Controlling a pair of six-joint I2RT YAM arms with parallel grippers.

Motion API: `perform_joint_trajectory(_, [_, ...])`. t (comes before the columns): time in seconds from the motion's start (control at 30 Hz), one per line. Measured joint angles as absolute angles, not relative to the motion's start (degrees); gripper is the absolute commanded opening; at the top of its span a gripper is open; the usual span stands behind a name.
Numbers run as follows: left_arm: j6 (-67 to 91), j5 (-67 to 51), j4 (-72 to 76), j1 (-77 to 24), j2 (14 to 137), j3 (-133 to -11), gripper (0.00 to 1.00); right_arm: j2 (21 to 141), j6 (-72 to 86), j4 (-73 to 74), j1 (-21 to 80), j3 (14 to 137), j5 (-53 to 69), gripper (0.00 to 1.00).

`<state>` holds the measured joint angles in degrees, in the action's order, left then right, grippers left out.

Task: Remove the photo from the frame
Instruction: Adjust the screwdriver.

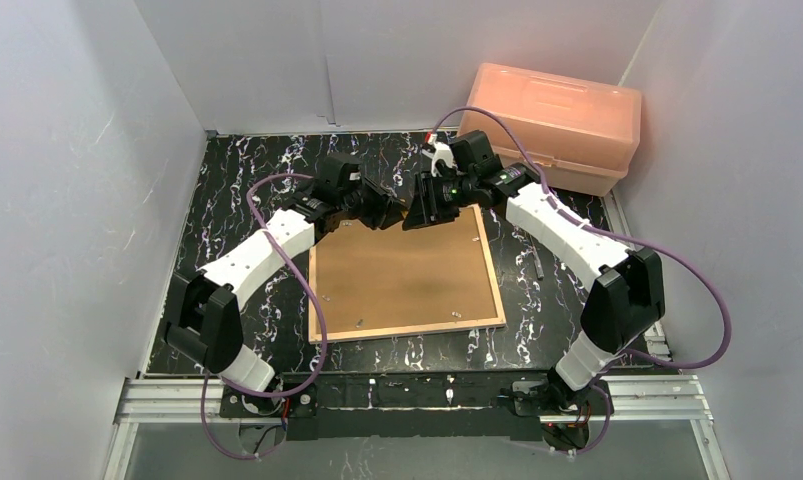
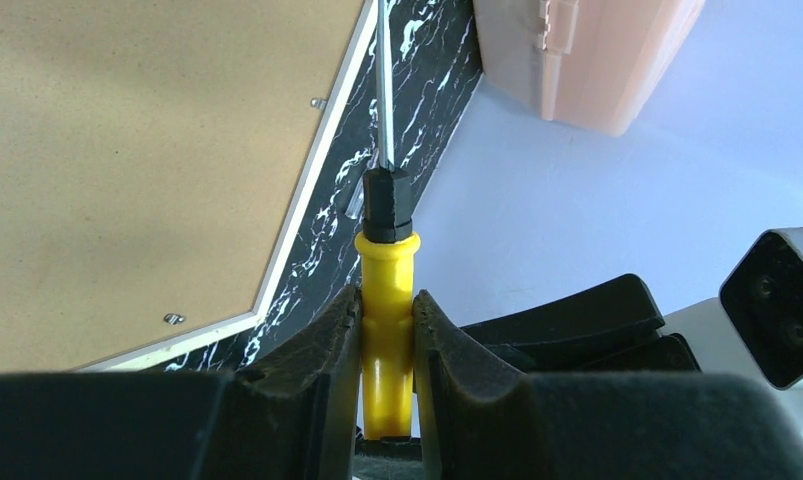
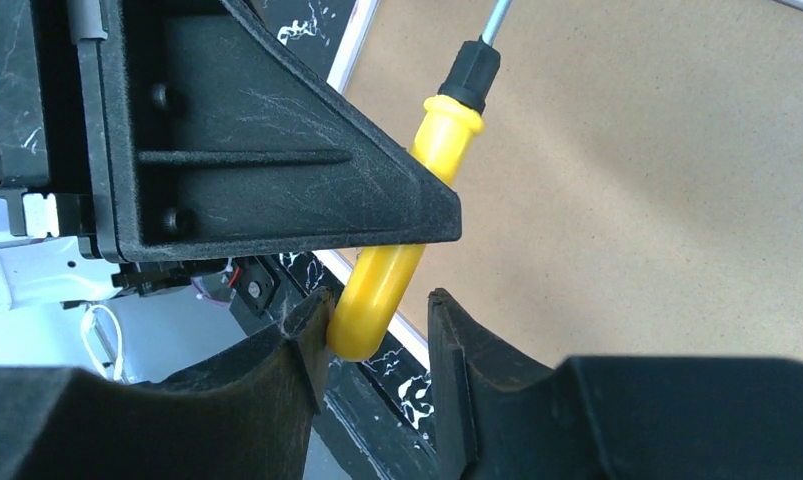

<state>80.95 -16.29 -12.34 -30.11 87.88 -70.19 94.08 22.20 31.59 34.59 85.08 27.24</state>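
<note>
The left claw [image 2: 387, 300] clamps the screwdriver [image 2: 385, 260] by its yellow handle; the right claw [image 3: 379, 305] straddles the butt, jaws part open, not gripping. If the left lets go early, it could drop onto the frame [image 1: 402, 330], which lies face down on the table [image 1: 237, 180] with the photo hidden under the backing [image 1: 397, 275].

Screwdriver [image 2: 385, 270]: handle bright yellow, plain; collar black; shaft bare silver.

Left gripper [image 2: 387, 305], around the handle: matt black with fine pale scratches. Right gripper [image 3: 375, 320], at the handle's butt: the same matt black.

Backing board [image 1: 402, 275], under the shaft: plain tan-brown, one faint darker smudge.

Frame [image 1: 407, 331], round the board: pale wood edge, whitish where it runs beside the shaft.

Clips [image 2: 174, 319]: silver.

Table [image 1: 247, 160], beneath the handle: black with white marble veining, some veins tinged violet.

Box [image 1: 557, 120], past the shaft and off to one side: pale salmon pink, translucent.

Arms [image 1: 262, 250]: white shells, black joints.

Cables [image 1: 719, 310]: purple.

Walls [image 1: 77, 150]: pale grey-white, unpatterned.
</note>
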Motion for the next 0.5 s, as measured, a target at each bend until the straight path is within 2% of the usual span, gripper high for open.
perform_joint_trajectory(0.07, [81.0, -16.3, -12.2, -30.1, 87.9, -69.8, 0.0, 94.2, 22.1, 32.0, 34.7, 85.1, 27.2, 0.32])
perform_joint_trajectory(0.13, [81.1, -16.2, -11.7, -30.3, 87.9, -69.4, 0.0, 94.2, 22.1, 32.5, 34.7, 85.2, 27.5, 0.13])
perform_joint_trajectory(0.2, [81.2, -16.0, -11.3, -30.5, 87.9, -69.0, 0.0, 94.3, 22.0, 34.1, 34.8, 85.4, 26.6, 0.01])
perform_joint_trajectory(0.33, [81.1, -15.4, -11.2, -31.0, 87.9, -68.8, 0.01, 95.1, 21.7, 36.1, 34.5, 86.1, 26.3, 0.01])
perform_joint_trajectory(0.5, [80.5, -14.3, -11.7, -31.4, 87.9, -68.7, 0.26, 95.1, 21.1, 36.8, 34.7, 86.2, 24.9, 0.01])
